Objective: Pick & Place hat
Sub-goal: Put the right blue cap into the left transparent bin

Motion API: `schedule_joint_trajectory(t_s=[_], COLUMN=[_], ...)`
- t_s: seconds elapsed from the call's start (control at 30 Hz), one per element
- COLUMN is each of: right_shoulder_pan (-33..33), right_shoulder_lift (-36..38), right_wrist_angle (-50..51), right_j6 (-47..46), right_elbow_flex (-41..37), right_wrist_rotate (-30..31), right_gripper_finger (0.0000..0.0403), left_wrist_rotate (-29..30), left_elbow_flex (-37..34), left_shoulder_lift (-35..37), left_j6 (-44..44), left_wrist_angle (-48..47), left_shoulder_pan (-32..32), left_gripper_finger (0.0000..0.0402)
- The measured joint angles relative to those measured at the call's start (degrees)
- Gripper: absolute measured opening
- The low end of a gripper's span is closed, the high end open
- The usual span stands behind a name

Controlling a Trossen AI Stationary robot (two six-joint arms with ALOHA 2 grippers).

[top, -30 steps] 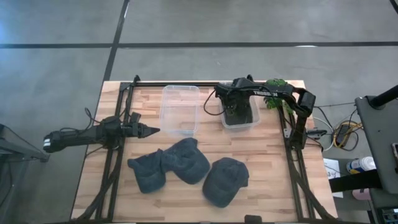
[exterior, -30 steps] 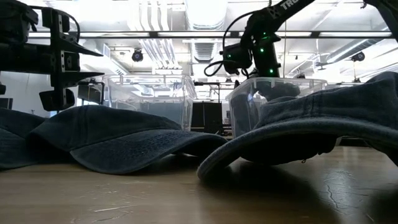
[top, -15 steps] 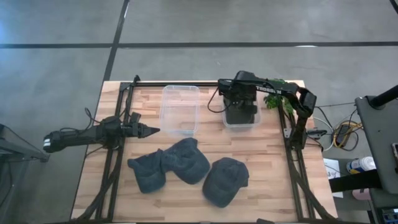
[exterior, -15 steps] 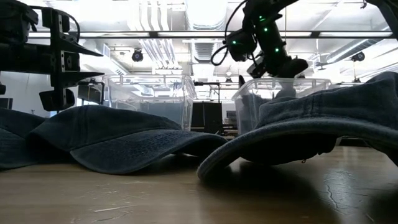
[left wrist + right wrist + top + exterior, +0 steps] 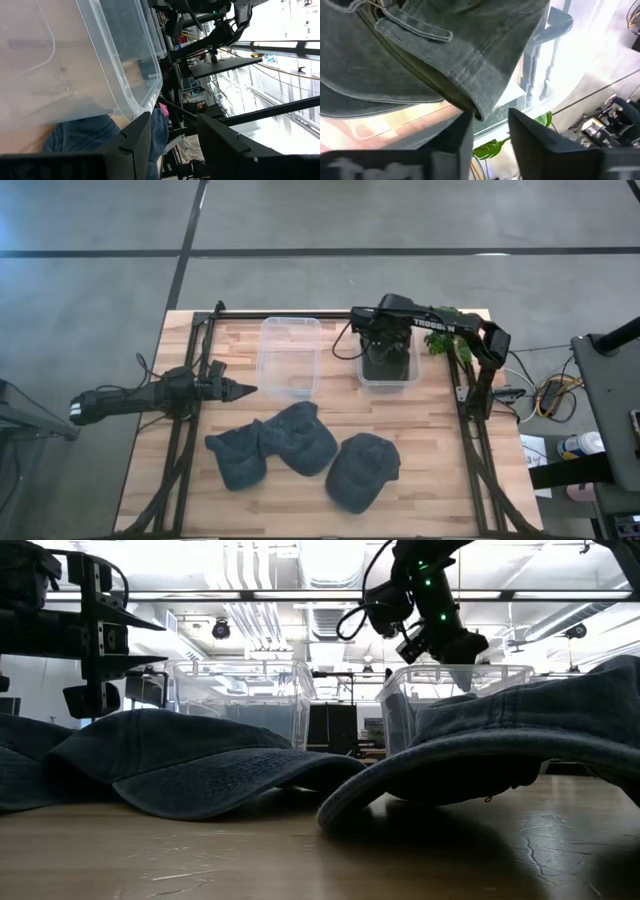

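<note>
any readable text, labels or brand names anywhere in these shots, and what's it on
"TROSSEN", only partly legible: white lettering on the right arm in the high view.
A few white letters on that arm at the low view's top edge: cut off, unreadable.
No readable text on the hats or bins.

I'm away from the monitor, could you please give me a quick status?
Right pincer open above right bin, hat inside. Left pincer open, idle. Three hats left.

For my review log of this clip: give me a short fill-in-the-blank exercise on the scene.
1. Number of hats lying on the table outside the bins: ____.
2. The right pincer is above the ____ bin.
3. The left bin holds ____ hats.
4. The left pincer waits at the table's ____ side.

Missing: three; right; no; left
</note>
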State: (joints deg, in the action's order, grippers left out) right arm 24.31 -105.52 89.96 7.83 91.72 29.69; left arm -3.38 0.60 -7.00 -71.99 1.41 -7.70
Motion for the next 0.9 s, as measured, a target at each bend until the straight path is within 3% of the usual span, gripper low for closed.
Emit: schedule_joint_trajectory(t_s=[0.17, 0.3, 0.37, 0.57, 0.9], right_shoulder_pan=[-2.71, -6.87, -9.53, -18.89, -37.18], right_shoulder_lift=[2.23, 5.06, 6.76, 10.41, 8.77], right_wrist_angle=[-0.33, -0.86, -1.55, -12.53, -25.06], right_j6=[-2.19, -6.54, -10.99, -31.06, -52.98], right_elbow_flex=[0.27, 1.28, 1.62, -0.1, -6.27], right_wrist_rotate=[-0.24, -0.65, -4.54, -26.2, -34.31], right_gripper_finger=[0.0175, 0.0192, 0.0193, 0.0185, 0.0178], left_wrist_rotate=[-0.01, 0.0, -0.02, 0.0, 0.0], left_elbow_flex=[0.0, 0.0, 0.0, 0.0, 0.0], left_shoulder_lift=[0.0, 0.0, 0.0, 0.0, 0.0], left_j6=[0.0, 0.0, 0.0, 0.0, 0.0], left_wrist_angle=[0.01, 0.02, 0.0, 0.02, 0.02], left_shoulder_pan=[0.01, 0.0, 0.0, 0.01, 0.0], left_gripper_finger=[0.0153, 0.0153, 0.0153, 0.0153, 0.0153])
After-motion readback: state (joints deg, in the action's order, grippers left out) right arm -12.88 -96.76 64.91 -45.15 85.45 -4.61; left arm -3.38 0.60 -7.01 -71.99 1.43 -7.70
